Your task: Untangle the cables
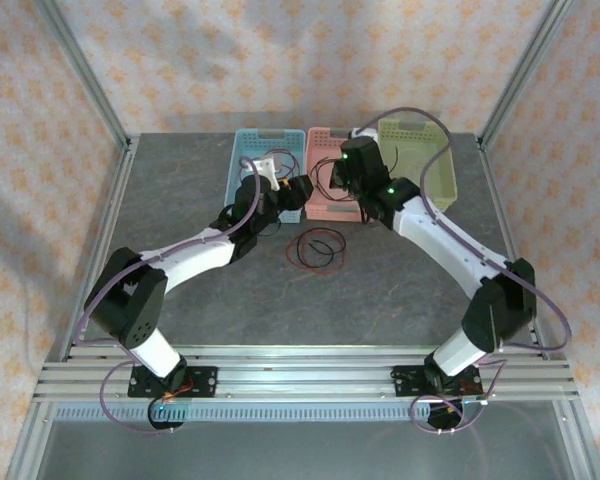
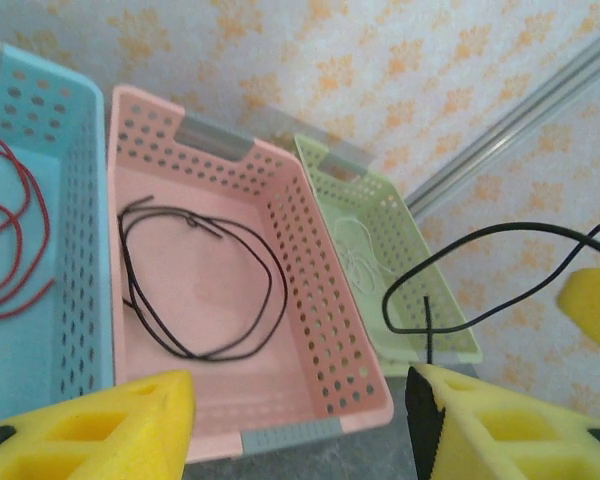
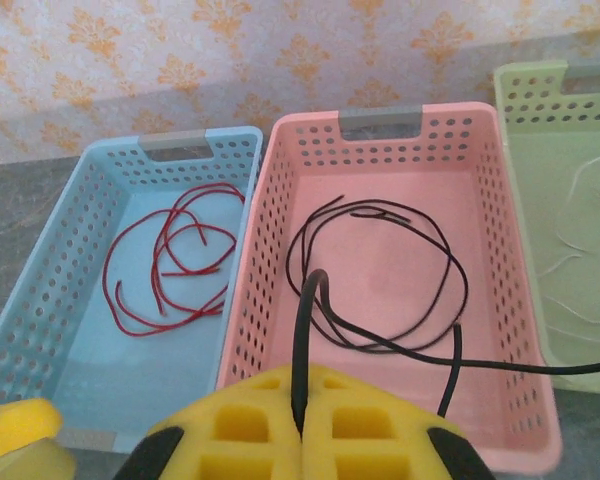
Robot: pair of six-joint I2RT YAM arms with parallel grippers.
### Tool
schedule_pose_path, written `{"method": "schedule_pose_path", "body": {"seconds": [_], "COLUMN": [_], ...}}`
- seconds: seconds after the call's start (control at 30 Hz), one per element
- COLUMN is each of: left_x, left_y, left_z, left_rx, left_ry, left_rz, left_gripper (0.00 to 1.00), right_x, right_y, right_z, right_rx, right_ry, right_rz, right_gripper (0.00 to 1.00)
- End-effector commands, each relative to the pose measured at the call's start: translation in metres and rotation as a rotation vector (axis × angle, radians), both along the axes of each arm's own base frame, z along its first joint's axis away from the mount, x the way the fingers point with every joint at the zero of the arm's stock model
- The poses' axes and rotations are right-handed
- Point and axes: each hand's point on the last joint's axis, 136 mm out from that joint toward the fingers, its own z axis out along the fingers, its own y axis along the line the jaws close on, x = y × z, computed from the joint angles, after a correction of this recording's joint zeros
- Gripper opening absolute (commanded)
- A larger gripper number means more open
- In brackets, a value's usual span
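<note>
Top view: three baskets stood side by side at the far side of the desk [image 1: 180, 290], a blue basket [image 1: 245, 140], a pink basket [image 1: 325, 138] and a green basket [image 1: 442, 175]. The left pincer [image 1: 288, 190] hung at the near ends of the blue and pink baskets, and the right pincer [image 1: 338, 172] over the pink one. A loose coil [image 1: 315, 250] of red and dark cables lay on the desk just in front of the pink basket, between the two arms. Left wrist view: the left pincer [image 2: 300, 430] stood wide, its yellow fingers [image 2: 110, 430] well apart with nothing between them. A red cable [image 2: 40, 215] lay in the blue basket, a coiled black cable [image 2: 277, 290] in the pink basket and a whitish cable [image 2: 352, 250] in the green basket. A held black cable [image 2: 450, 245] looped in the air on the right, one end reaching down to the right-hand finger; whether it touched could not be told. Right wrist view: the right pincer [image 3: 302, 420] was closed on the held black cable [image 3: 300, 340], which rose from the seam between the fingers, bent over and ran off to the right above the near end of the pink basket [image 3: 255, 280]. The red cable [image 3: 158, 270], coiled black cable [image 3: 450, 260] and whitish cable [image 3: 578, 255] each lay in their own baskets.
</note>
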Motion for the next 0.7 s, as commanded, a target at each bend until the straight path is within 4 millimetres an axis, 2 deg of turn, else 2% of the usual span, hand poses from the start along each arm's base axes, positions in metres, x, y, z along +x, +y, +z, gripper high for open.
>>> {"method": "schedule_pose_path", "body": {"seconds": [0.0,0.1,0.23,0.43,0.53,0.67], "left_x": [0.016,0.029,0.046,0.064,0.067,0.066], "left_y": [0.011,0.022,0.029,0.023,0.019,0.017], "left_z": [0.005,0.011,0.018,0.014,0.006,-0.006], "left_rx": [0.049,0.051,0.048,0.075,0.085,0.095], "left_ry": [-0.016,-0.028,-0.040,-0.020,0.002,0.026], "left_rz": [0.031,0.061,0.076,0.056,0.038,0.029], "left_gripper": [0.59,0.59,0.59,0.59,0.58,0.58], "right_x": [0.024,0.045,0.072,0.106,0.113,0.110], "right_y": [0.006,0.010,0.017,0.033,0.041,0.047], "right_z": [0.017,0.013,-0.004,-0.039,-0.056,-0.071], "right_rx": [0.047,0.062,0.079,0.101,0.111,0.127], "right_ry": [-0.024,-0.009,0.033,0.127,0.194,0.245], "right_rz": [0.014,0.010,0.019,0.048,0.069,0.090], "right_gripper": [0.00,0.00,0.00,0.00,0.00,0.00]}}
